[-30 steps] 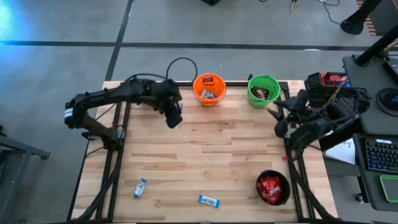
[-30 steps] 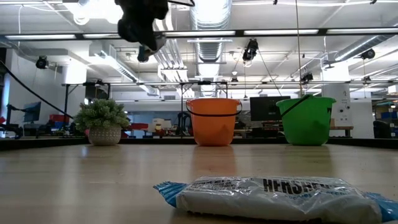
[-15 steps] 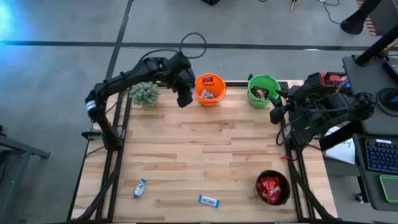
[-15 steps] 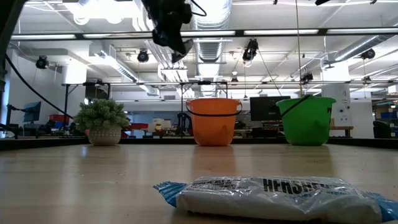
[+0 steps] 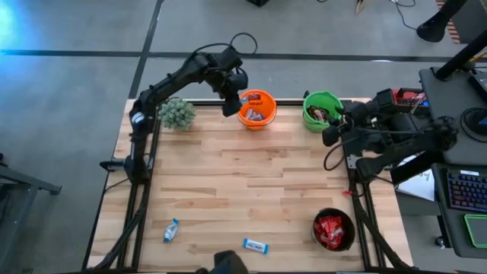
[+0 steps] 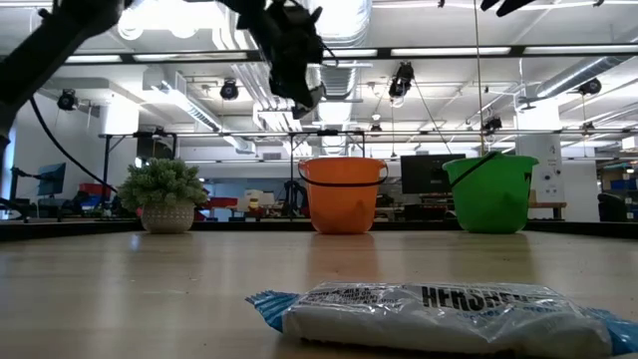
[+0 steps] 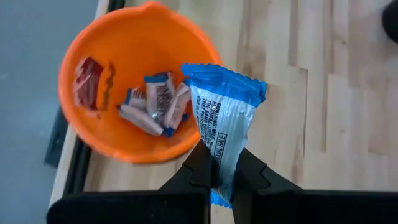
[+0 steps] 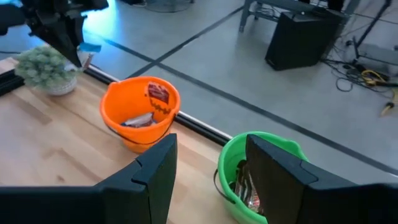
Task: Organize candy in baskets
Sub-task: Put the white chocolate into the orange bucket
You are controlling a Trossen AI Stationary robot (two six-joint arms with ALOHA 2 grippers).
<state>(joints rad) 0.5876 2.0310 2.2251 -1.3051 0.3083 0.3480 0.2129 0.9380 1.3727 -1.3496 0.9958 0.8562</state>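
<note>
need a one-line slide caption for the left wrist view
Left gripper, shut on a blue-and-white candy bar, holds it beside the orange basket of sorted candy.

Green basket [image 8: 261, 168] cut off by right wrist view's edge, contents unclear; low-view bar [image 6: 439, 317] reaches right edge.

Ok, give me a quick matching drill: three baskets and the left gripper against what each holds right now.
1. orange basket
2. green basket
3. black basket
4. left gripper

a. red packets
b. one blue-and-white bar, pinched
c. several blue-and-white bars
d. dark wrappers

Pairs: 1-c, 2-d, 3-a, 4-b
</note>
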